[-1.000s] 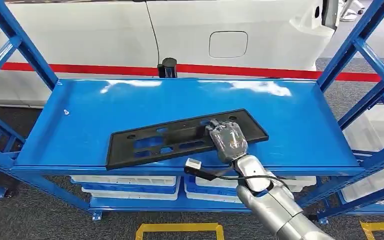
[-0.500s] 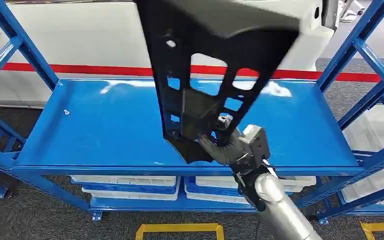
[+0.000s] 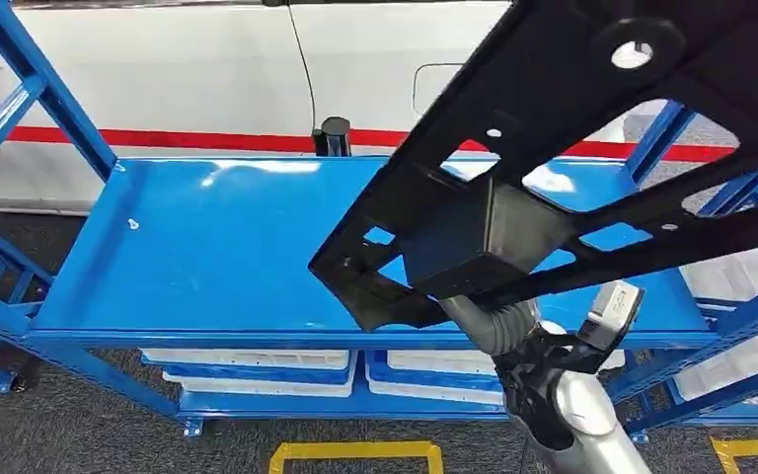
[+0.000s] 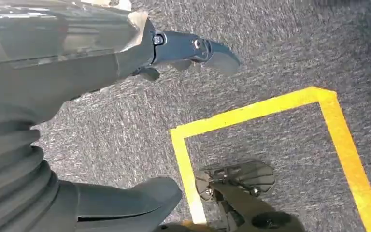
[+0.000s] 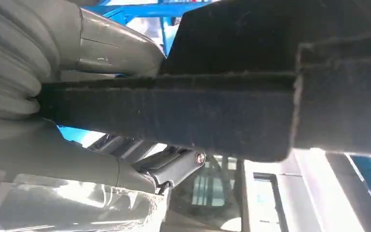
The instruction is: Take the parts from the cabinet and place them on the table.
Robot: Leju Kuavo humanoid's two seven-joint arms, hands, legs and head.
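Above the blue shelf [image 3: 207, 247] of the cabinet, close to the head cam, the black plastic part [image 3: 592, 128] is lifted clear of the surface and tilted, one end low near the shelf's front edge, the other rising toward the upper right of the view. It's a long flat panel w/ cut-out openings and a few small round holes.

Right hand [image 3: 498, 321] grips the part from underneath at its lower section; hand mostly hidden behind the panel in head view, only the grey ribbed cover and wrist showing. Right wrist view: the part's edge [image 5: 174, 113] runs straight across, wedged between the thick grey thumb [image 5: 116, 43] on one side and the darker fingers [image 5: 174, 166] on the other, so fingers are closed tight on it. A clear plastic wrap covers part of the hand.

Left hand [image 4: 125, 53] hangs over grey carpet w/ a yellow floor line [image 4: 251, 111]; fingers [image 4: 198, 48] held out straight, well apart from the thumb [image 4: 125, 200], nothing in them.

Lower shelf holds white bins [image 3: 257, 360]. Behind the cabinet, a white car body [image 3: 207, 69] w/ a red stripe. No readable writing or labels anywhere
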